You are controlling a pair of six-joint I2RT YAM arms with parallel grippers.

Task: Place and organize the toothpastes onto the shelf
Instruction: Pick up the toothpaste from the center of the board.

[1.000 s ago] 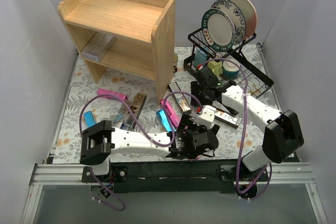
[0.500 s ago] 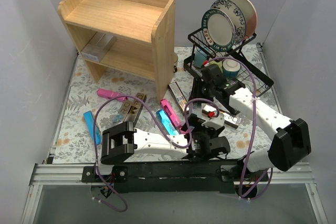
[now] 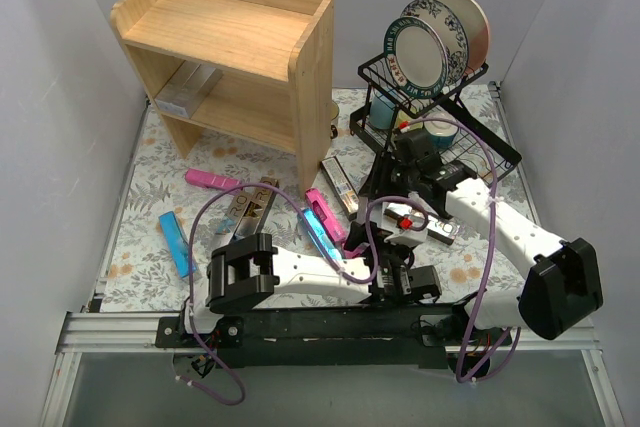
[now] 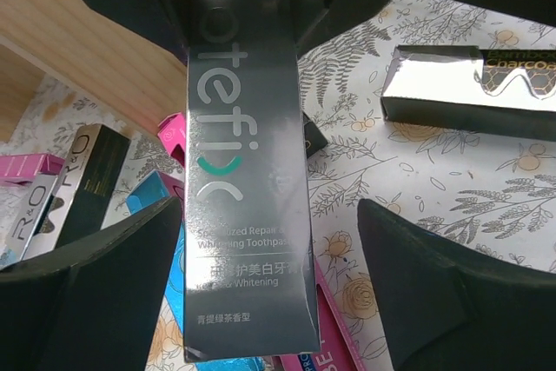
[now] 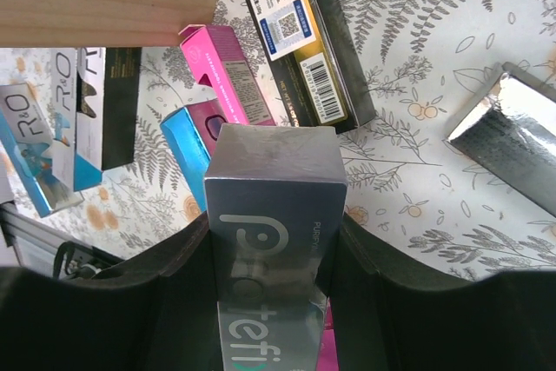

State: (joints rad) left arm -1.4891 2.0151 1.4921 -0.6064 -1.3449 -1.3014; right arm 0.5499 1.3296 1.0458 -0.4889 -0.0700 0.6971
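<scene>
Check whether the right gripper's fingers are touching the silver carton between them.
Touching. In the right wrist view, both fingers of the right gripper lie flat against the sides of the silver carton, no gap.

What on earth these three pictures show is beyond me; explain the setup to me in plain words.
Two robot arms, left and right, are bolted to the table's near edge. The wide picture looks down from above and behind them. The other two come from a camera on each wrist. On the floral table stand a wooden shelf and a black dish rack with plates. Toothpaste cartons lie loose, such as a pink one and a blue one. A clear plastic box lies on the shelf's lower tier. The right gripper clamps a silver carton. The left gripper is open, with that carton between its spread fingers.
</scene>
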